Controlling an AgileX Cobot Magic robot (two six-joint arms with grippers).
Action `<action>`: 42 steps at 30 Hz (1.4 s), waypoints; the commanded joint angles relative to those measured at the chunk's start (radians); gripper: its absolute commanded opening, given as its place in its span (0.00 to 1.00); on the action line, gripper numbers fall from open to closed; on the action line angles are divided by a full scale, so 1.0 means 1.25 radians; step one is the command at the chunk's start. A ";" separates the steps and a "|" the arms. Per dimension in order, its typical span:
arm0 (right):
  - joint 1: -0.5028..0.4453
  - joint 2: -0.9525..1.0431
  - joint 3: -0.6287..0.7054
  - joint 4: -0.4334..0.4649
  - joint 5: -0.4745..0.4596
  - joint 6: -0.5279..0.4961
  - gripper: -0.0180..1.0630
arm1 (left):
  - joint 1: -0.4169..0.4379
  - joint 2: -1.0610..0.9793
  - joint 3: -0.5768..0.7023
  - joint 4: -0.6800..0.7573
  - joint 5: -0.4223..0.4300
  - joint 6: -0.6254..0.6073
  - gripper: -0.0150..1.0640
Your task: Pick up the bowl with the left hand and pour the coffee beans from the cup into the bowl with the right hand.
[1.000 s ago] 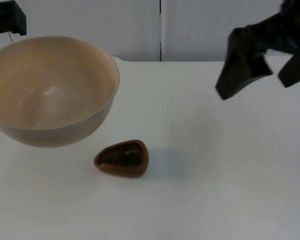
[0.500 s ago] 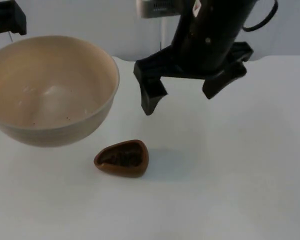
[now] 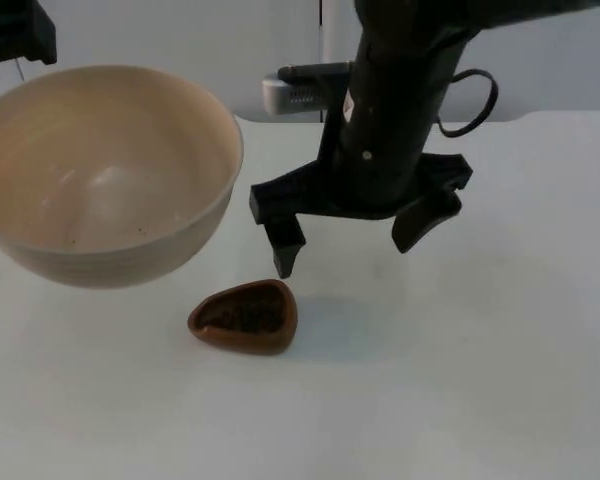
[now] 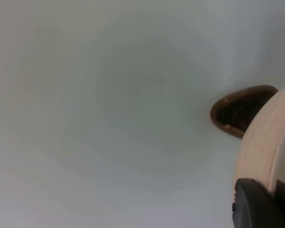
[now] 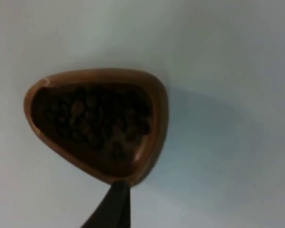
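Left pincer (image 4: 256,204) grips the bowl (image 3: 105,175) at upper left, mostly cut off. Right pincer (image 3: 345,240) spread open above the cup (image 3: 244,317) of beans (image 5: 95,121) on your worktop (image 3: 460,380), frame centre.

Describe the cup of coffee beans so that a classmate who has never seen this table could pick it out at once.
Start at the white table and find the big cream bowl that the left gripper holds up at its rim. Just below and right of the bowl, under the open right gripper, stands the cup. It is small, brown and rounded-triangular, with dark coffee beans inside.
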 commanded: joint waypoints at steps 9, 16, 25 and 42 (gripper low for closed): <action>0.023 0.089 -0.058 -0.018 -0.042 0.057 0.89 | 0.001 -0.009 0.003 -0.012 -0.011 -0.003 0.01; 0.023 0.111 -0.058 -0.043 -0.075 0.095 0.85 | 0.001 -0.009 0.003 -0.012 -0.013 -0.003 0.01; 0.023 0.149 -0.058 -0.039 -0.090 0.110 0.80 | 0.001 -0.009 0.003 -0.013 -0.018 -0.003 0.01; 0.023 0.149 -0.058 -0.044 -0.096 0.110 0.76 | 0.001 -0.009 0.003 -0.019 -0.019 -0.003 0.01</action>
